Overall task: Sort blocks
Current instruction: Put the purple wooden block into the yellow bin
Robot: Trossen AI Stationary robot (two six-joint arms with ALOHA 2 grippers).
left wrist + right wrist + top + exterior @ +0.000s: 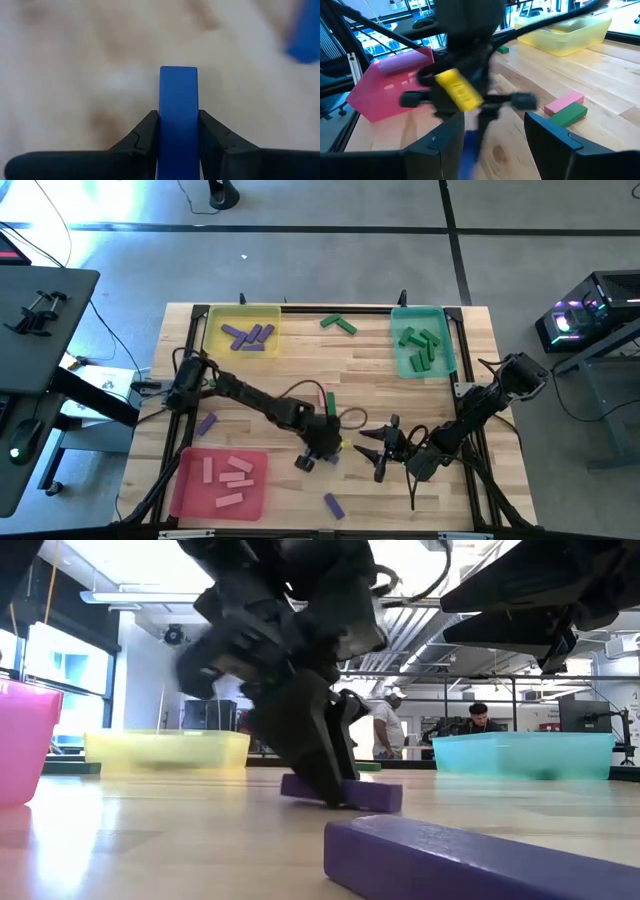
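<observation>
High view. Yellow tray [212,320]: about five purple blocks [249,336]. Teal tray [447,352]: about six green blocks [419,343], overlapping, count unsure. Red tray [184,490]: about five pink blocks [228,473]. Loose on the wooden table [300,355]: two green blocks [338,323] between yellow and teal trays; one purple block [206,423] beside the left arm; one purple block [334,505] near the front edge; a pink and green pair [330,401] beside the left wrist. Left gripper [318,456] down at table centre-front on a purple block [305,463], partly covered. Right gripper [375,450] just beside it, fingers apart, nothing between them.

Low view. Left gripper [335,790] on the table, tips clamped on the purple block [355,791]. Second purple block [470,858] in the foreground, cut off by the frame. Trays in the background; two people far beyond the table.

Left wrist view. Fingers [140,140] pressed on both sides of one block [178,115], rendered blue here. Another block [305,35] cut off at the edge.

Right wrist view. Own fingers [547,140] partly open, empty. Left gripper [470,132] ahead, blocking much of the scene. Pink and green pair [566,109] side by side beyond.
</observation>
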